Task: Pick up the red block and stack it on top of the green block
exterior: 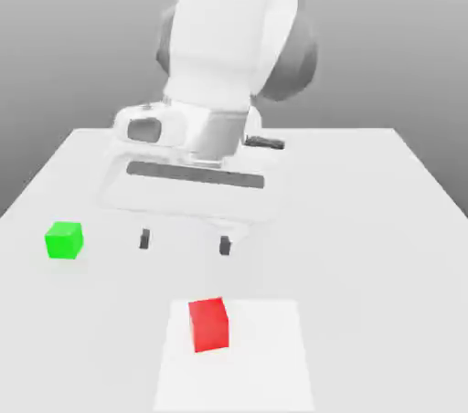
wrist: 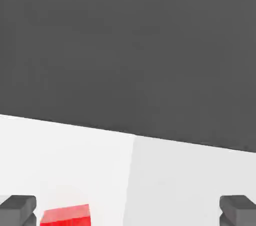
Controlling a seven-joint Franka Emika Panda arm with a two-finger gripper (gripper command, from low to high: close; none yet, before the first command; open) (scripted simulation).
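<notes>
The red block (exterior: 209,324) rests on a paler square patch of the table near the front edge in the exterior view. In the hand view the red block (wrist: 66,215) appears close beside one fingertip (wrist: 17,208). The green block (exterior: 64,240) sits on the table at the exterior view's left. My gripper (exterior: 184,241) hangs open above the table, behind the red block and to the right of the green block, with nothing between its dark fingertips. Seen from the hand, the gripper (wrist: 129,209) has its fingers spread wide.
The white table (exterior: 366,219) stretches wide around both blocks, with a lighter square patch (exterior: 265,356) at the front. The arm's bulky white body (exterior: 228,46) rises above the middle of the table. A grey backdrop lies beyond the far edge.
</notes>
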